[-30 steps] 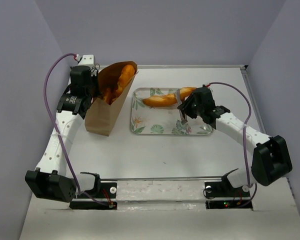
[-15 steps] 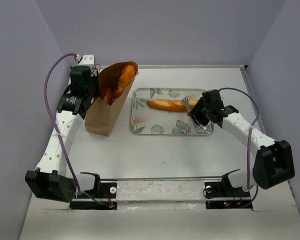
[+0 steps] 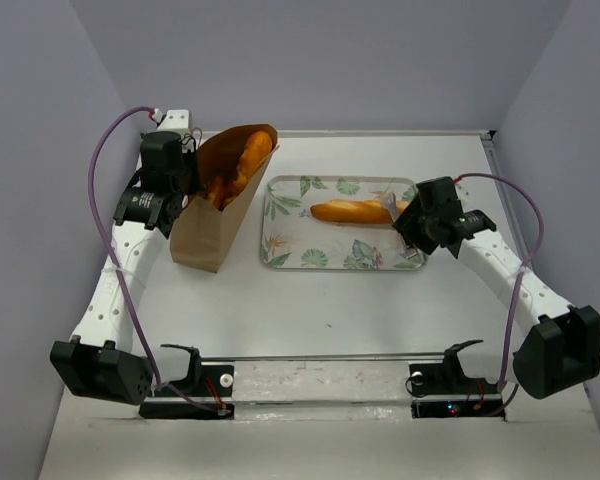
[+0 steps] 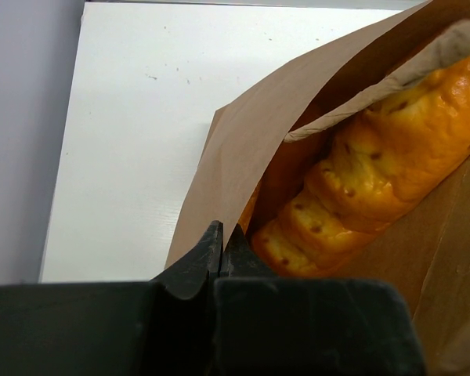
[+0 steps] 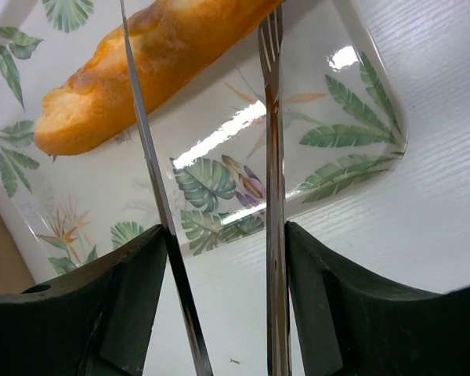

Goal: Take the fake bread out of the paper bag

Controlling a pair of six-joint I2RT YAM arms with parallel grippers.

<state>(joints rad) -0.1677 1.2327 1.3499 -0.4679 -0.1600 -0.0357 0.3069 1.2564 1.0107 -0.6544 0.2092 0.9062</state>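
Bread [image 3: 248,160] sits inside the paper bag [image 3: 215,215], far left, its rim pinched in the closed left jaws. Another loaf [image 3: 355,211] lies on the tray [image 3: 310,258] by the parted right jaws. A careless pull could topple the bag.

No text or labels can be read anywhere.

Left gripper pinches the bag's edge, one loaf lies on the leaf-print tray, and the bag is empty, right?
No: the paper bag is not empty; the left wrist view shows bread inside it. The left gripper does pinch its edge, and one loaf lies on the tray.
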